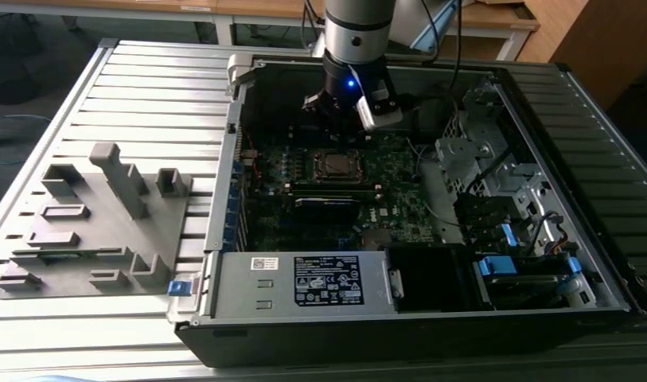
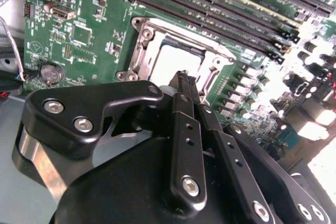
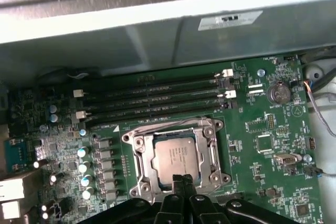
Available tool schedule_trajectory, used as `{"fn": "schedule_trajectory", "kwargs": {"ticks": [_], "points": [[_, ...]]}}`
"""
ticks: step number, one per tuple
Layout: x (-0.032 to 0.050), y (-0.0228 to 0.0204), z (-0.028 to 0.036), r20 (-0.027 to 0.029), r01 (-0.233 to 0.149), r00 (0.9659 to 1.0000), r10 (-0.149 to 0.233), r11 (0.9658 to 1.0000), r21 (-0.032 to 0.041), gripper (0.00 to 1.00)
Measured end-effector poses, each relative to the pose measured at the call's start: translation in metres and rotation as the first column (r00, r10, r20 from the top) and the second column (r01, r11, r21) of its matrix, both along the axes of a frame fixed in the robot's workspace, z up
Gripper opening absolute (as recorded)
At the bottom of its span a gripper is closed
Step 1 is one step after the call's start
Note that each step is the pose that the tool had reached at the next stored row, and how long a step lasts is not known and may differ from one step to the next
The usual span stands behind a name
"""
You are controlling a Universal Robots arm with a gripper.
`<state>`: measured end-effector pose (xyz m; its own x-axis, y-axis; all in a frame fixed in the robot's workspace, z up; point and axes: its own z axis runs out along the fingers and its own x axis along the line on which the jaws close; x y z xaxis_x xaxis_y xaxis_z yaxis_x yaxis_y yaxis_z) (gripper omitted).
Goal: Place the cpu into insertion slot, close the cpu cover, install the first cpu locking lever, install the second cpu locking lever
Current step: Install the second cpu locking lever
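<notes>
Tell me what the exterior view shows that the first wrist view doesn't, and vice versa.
Exterior view: the whole open computer case, the grey fixture tray on the exterior view's left, the arm. First wrist view: the coin battery, the cpu cover framing the chip. Both: the cpu seated in the insertion slot, the gripper close by it.

The cpu point(image 3: 176, 156), a small square chip with a dull silver-grey top, lies flat inside the insertion slot point(image 2: 181, 42), whose dark edge shows just beside the chip. The cpu cover point(image 3: 140, 153), a thin silver frame with a square cut-out, lies flat down around the chip. In the exterior view they sit toward 12 o'clock on the green motherboard point(image 1: 398, 199).
</notes>
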<state>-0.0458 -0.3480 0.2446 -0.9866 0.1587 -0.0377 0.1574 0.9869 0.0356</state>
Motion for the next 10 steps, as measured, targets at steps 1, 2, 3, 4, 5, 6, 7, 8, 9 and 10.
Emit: {"fn": "schedule_trajectory", "kwargs": {"ticks": [1,2,3,4,5,6,7,8,9,10], "points": [[0.0,-0.0011,0.0,-0.0001,0.0,1.0,0.0,1.0,-0.0001,0.11],[0.0,-0.0022,0.0,0.0,0.0,1.0,0.0,1.0,-0.0001,0.11],[0.0,-0.0032,0.0,0.0,0.0,1.0,0.0,1.0,-0.0003,0.11],[0.0,-0.0041,0.0,0.0,0.0,1.0,0.0,1.0,-0.0005,0.11],[0.0,-0.0049,0.0,0.0,0.0,1.0,0.0,1.0,-0.0007,0.11],[0.0,-0.0058,0.0,0.0,0.0,1.0,0.0,1.0,-0.001,0.11],[0.0,-0.0066,0.0,0.0,0.0,1.0,0.0,1.0,-0.0012,0.11],[0.0,-0.0071,0.0,0.0,0.0,1.0,0.0,1.0,-0.0016,0.11],[0.0,-0.0072,-0.0001,0.0001,0.0,1.0,0.0,1.0,-0.0018,0.11],[0.0,-0.0073,-0.0001,0.0,0.0,1.0,0.0,1.0,-0.0019,0.11]]}}
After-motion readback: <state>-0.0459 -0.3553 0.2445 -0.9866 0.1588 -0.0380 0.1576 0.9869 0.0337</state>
